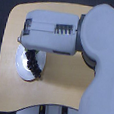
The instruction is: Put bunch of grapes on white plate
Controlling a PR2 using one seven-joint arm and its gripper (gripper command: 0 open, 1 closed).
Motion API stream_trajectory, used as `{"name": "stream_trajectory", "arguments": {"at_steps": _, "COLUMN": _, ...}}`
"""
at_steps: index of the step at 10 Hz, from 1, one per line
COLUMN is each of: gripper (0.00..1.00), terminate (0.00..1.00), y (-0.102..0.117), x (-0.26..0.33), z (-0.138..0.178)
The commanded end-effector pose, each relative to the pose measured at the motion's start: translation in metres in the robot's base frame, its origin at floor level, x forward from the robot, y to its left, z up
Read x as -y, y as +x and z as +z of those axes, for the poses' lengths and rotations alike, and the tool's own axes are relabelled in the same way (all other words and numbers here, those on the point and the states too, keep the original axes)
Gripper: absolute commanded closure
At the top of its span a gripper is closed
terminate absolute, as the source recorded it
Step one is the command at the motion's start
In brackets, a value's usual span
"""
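Observation:
The white plate (pixel 25 65) sits near the wooden table's edge on the exterior view's left, partly covered by my arm. The bunch of grapes (pixel 34 64), a dark tapering cluster, stretches across the plate's right half from under the arm down to the plate's lower rim. I cannot tell whether it rests on the plate or hangs just above it. My gripper (pixel 25 43) is at the left end of the grey forearm, right over the top of the bunch. Its fingers are hidden beneath the arm, so their state does not show.
The round-cornered light-wood table (pixel 60 78) fills the view, with dark floor around it. My bulky grey forearm (pixel 53 32) and upper arm (pixel 101 52) hide the table's middle and right side.

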Motion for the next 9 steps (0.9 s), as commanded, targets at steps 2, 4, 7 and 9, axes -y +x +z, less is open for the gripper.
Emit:
{"name": "stream_trajectory", "arguments": {"at_steps": 2, "gripper": 0.00, "terminate": 0.00, "y": 0.043, "x": 0.056, "z": 0.116}}
{"name": "stream_trajectory", "arguments": {"at_steps": 4, "gripper": 0.00, "terminate": 0.00, "y": 0.040, "x": 0.070, "z": 0.127}}
{"name": "stream_trajectory", "arguments": {"at_steps": 7, "gripper": 0.00, "terminate": 0.00, "y": 0.032, "x": 0.129, "z": 0.140}}
{"name": "stream_trajectory", "arguments": {"at_steps": 9, "gripper": 0.00, "terminate": 0.00, "y": 0.030, "x": 0.188, "z": 0.146}}
